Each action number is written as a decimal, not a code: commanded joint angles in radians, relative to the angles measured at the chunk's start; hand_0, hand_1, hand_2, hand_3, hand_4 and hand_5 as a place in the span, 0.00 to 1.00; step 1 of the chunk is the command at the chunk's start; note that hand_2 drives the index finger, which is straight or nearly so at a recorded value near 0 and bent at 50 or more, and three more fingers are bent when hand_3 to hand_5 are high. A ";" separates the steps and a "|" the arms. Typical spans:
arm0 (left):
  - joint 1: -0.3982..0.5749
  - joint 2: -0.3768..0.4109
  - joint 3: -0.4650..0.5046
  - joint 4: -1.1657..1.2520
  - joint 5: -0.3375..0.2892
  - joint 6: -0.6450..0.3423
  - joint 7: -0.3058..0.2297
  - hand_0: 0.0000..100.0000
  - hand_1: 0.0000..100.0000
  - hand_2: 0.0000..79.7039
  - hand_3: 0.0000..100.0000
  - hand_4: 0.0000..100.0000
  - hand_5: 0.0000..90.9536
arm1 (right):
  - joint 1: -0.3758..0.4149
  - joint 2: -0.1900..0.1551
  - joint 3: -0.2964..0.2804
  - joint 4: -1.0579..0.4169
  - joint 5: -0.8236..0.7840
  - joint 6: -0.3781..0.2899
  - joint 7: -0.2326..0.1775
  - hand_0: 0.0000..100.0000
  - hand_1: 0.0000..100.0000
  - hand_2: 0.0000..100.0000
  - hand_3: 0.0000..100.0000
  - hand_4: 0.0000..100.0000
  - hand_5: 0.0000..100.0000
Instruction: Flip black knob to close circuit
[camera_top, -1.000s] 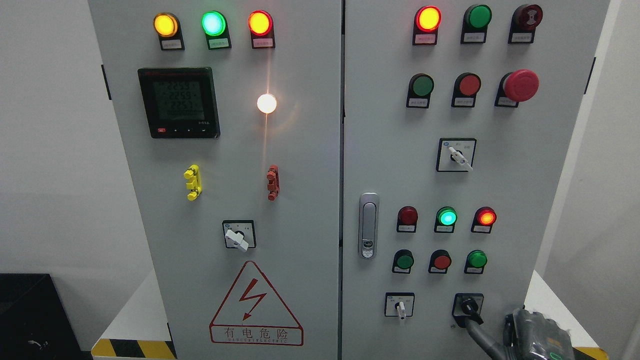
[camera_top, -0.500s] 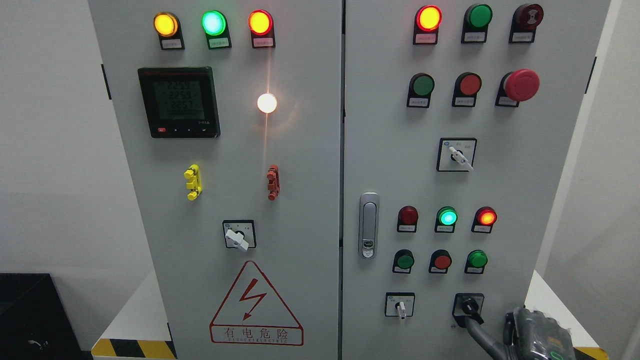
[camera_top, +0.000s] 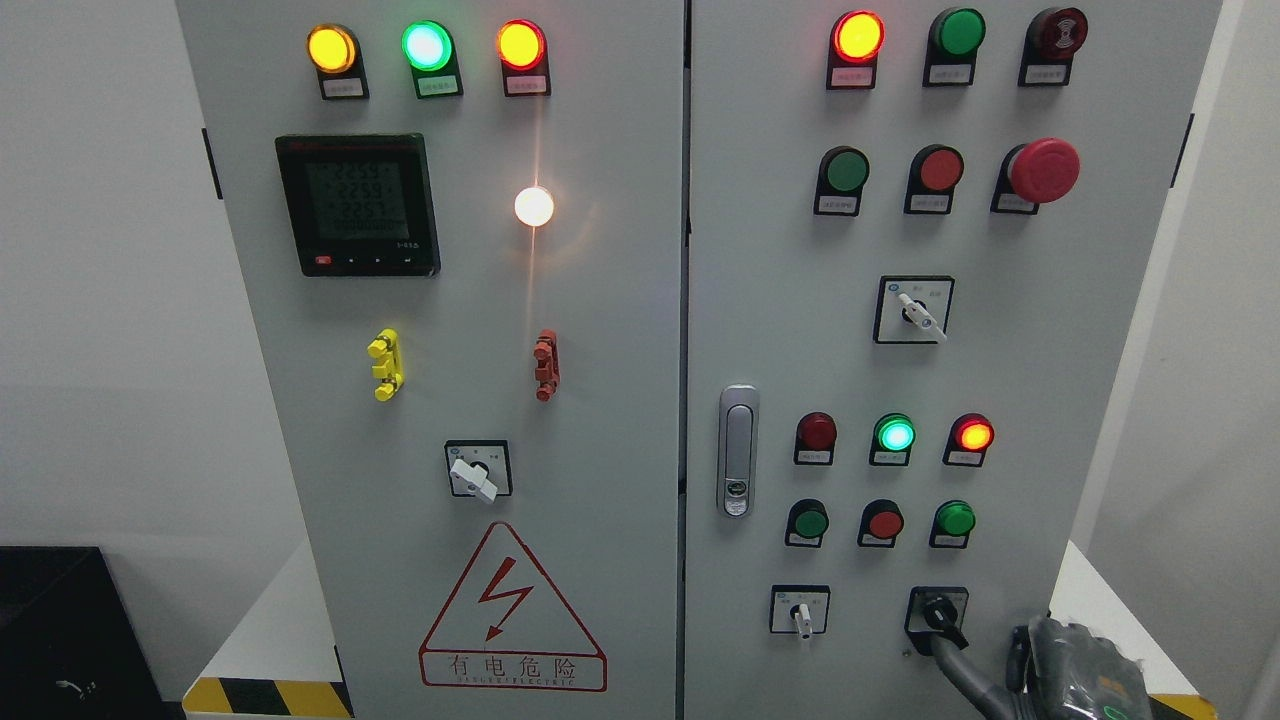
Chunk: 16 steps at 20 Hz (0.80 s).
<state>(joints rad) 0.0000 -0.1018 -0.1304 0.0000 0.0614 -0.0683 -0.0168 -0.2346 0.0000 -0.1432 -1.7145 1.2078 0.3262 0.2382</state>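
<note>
1. The black knob sat in its square switch plate near the lower right corner of the cabinet's right door, its lever pointing down and to the right.
2. The right hand came in at the bottom right corner of the view, just beside the knob. One dark finger reached up and touched the knob's lower end; whether it truly gripped the knob could not be told.
3. A white-lever selector switch stood just left of the knob on the same door.
4. Above them, a green lamp and a red lamp glowed.
5. On the left door, a warning triangle sat near the bottom edge and a digital meter near the top left.
</note>
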 joint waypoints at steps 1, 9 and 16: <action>0.021 0.001 0.000 -0.023 0.000 -0.001 0.000 0.12 0.56 0.00 0.00 0.00 0.00 | 0.011 -0.021 0.030 -0.011 -0.007 -0.004 -0.013 0.00 0.03 0.85 1.00 0.90 0.99; 0.021 0.001 0.000 -0.023 0.000 -0.001 0.000 0.12 0.56 0.00 0.00 0.00 0.00 | 0.014 -0.023 0.083 -0.004 -0.008 -0.006 -0.019 0.00 0.04 0.85 1.00 0.90 0.99; 0.021 0.001 0.000 -0.023 0.000 -0.001 0.000 0.12 0.56 0.00 0.00 0.00 0.00 | 0.037 -0.023 0.113 -0.017 -0.023 -0.007 -0.054 0.00 0.04 0.84 1.00 0.89 0.98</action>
<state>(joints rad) 0.0000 -0.1016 -0.1304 0.0000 0.0614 -0.0683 -0.0168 -0.2141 -0.0005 -0.0740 -1.7217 1.1975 0.3244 0.2074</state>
